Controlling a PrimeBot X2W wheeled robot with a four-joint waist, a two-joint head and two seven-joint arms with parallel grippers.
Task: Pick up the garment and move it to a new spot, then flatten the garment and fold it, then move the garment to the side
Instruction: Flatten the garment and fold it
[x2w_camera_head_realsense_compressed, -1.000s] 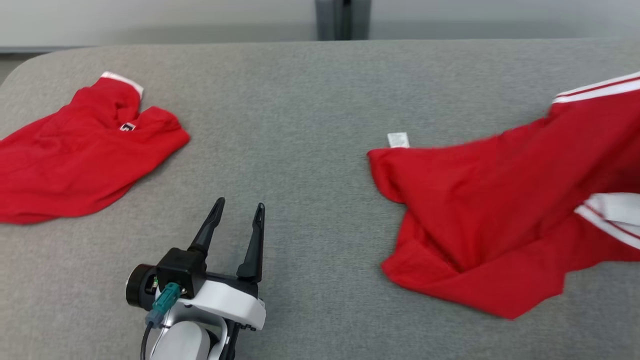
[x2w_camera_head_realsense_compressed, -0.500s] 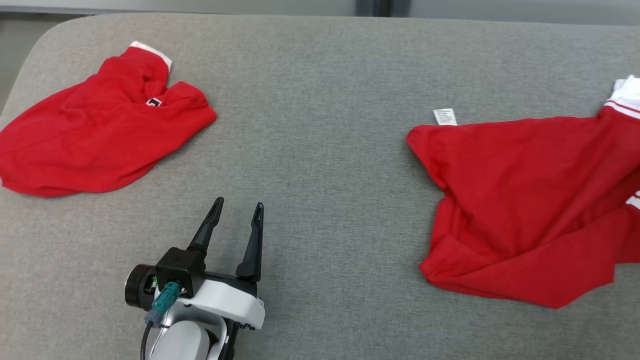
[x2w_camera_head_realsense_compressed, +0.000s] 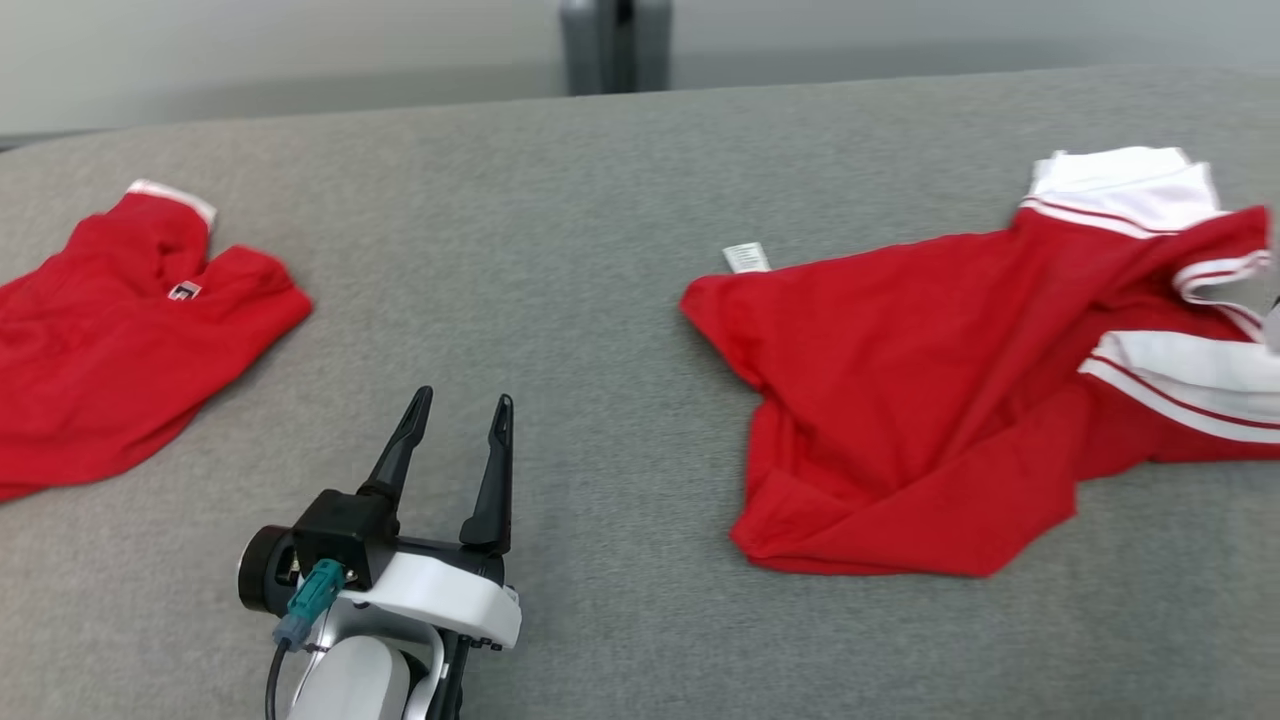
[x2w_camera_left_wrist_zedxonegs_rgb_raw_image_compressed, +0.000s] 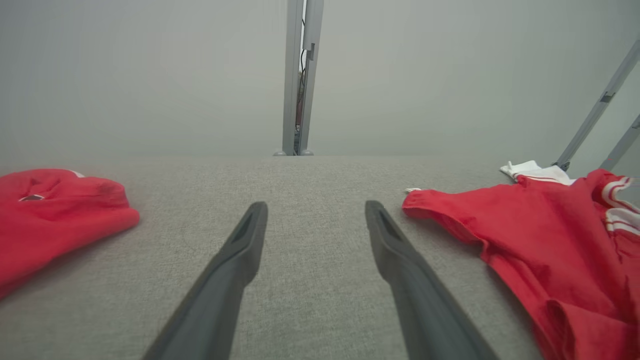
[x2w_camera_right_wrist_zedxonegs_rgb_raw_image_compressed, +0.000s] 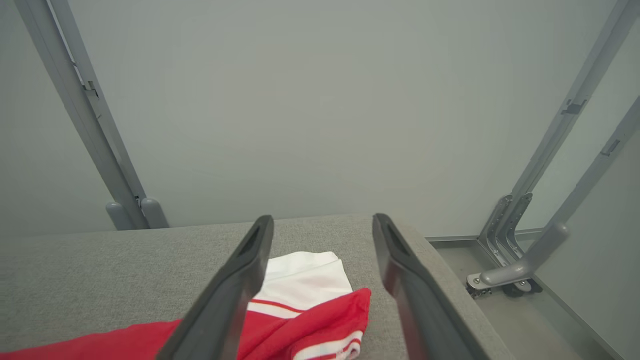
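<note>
- There's the red garment (x2w_camera_head_realsense_compressed: 900, 400), sprawled across the right half of the grey counter (x2w_camera_head_realsense_compressed: 560, 250). It's rumpled, its near edge is doubled under, and nothing is holding it.
- The right pincer (x2w_camera_right_wrist_zedxonegs_rgb_raw_image_compressed: 322, 217) hangs high off the garment's right side, jaws spread wide and empty. The white trim (x2w_camera_right_wrist_zedxonegs_rgb_raw_image_compressed: 305, 272) lies ahead of its fingers, well below their height. To my eye this is the put-down spot: the cloth is at rest and the pincer is clear of it.
- Over on the other side, the left pincer (x2w_camera_head_realsense_compressed: 462, 397) sits low over bare counter, jaws wide too and gripping nothing. It points up the gap between the two heaps. I'd say it's parked out of the way, yet near enough to come in.
- A second red garment (x2w_camera_head_realsense_compressed: 110, 350) lies bunched at the far left, well apart. My guess is that's the side pile.
- A small white label (x2w_camera_head_realsense_compressed: 747, 258) pokes out at the garment's left corner, so an edge is turned up there.
- I reckon the move to a new spot looks done and flattening comes next, with both pincers taking corners. The white-striped trim is tangled on the right, and that part could drag or bunch.
</note>
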